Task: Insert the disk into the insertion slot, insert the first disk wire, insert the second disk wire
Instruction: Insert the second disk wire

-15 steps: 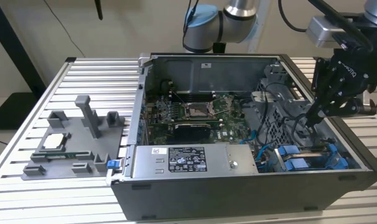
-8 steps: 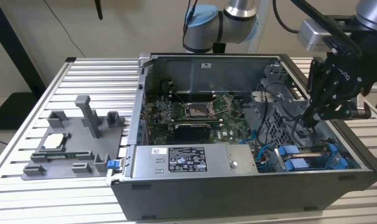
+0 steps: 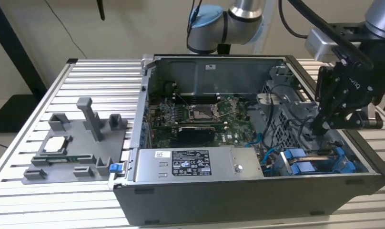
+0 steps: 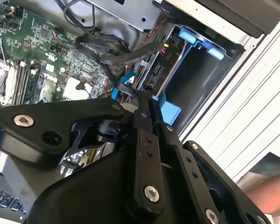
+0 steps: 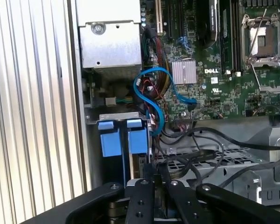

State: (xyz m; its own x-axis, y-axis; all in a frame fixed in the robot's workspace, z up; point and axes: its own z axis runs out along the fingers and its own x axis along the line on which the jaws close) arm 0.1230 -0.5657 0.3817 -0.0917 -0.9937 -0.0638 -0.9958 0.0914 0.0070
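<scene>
Black gripper point(image 3: 321, 128) inside the case, fingers pressed together, beside the blue-framed disk point(image 3: 307, 164).

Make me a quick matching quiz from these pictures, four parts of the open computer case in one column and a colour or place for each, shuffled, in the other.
Things:
1. end effector
2. power supply
3. CPU socket
4. drive carrier tabs

Descriptions:
A. bright blue
B. boxy grey, white sticker, along the case's near wall in the exterior view
C. black, reaching down among cables at the drive bay
D. square, middle of the green motherboard

Pairs: 1-C, 2-B, 3-D, 4-A
</scene>
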